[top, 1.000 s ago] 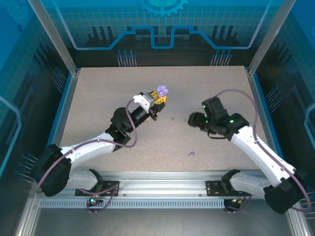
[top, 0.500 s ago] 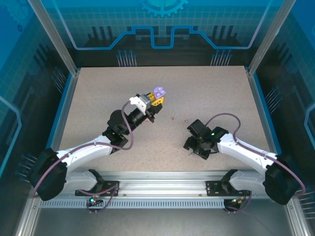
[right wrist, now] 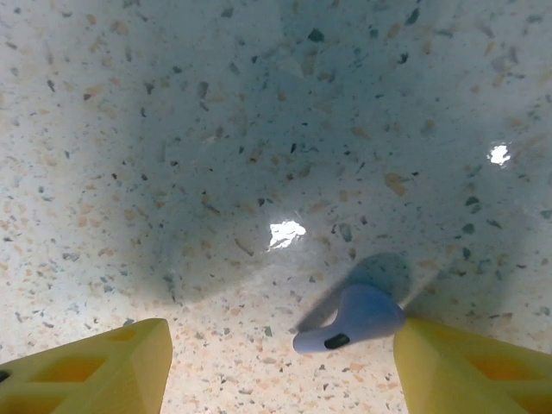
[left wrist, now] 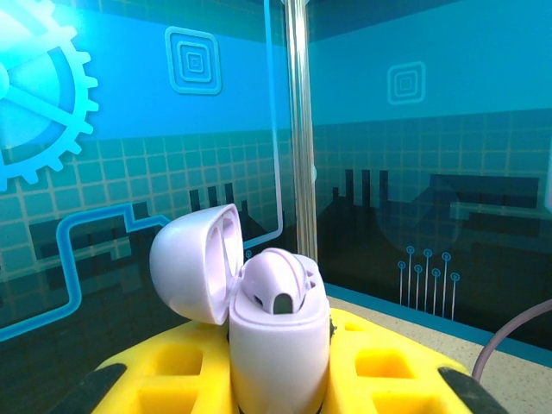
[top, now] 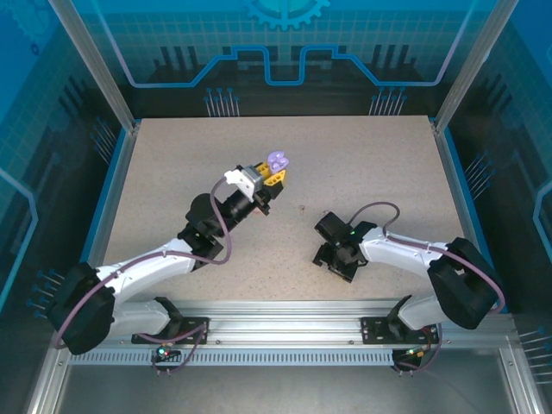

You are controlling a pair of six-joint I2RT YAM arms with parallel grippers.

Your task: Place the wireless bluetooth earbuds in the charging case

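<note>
The left jaws are clenched on the lilac charging case (left wrist: 278,354), raised off the surface (right wrist: 259,129) — its lid (left wrist: 194,276) swung open, one lilac earbud (left wrist: 278,280) seated inside. The right jaws stand released, low over the surface, with a second lilac earbud (right wrist: 354,315) lying between their yellow fingers (right wrist: 86,366) — closer to one finger than the other.

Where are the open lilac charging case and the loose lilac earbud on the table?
open lilac charging case (left wrist: 278,345): left wrist view, front of its body.
loose lilac earbud (right wrist: 362,312): right wrist view, its rounded head.
</note>
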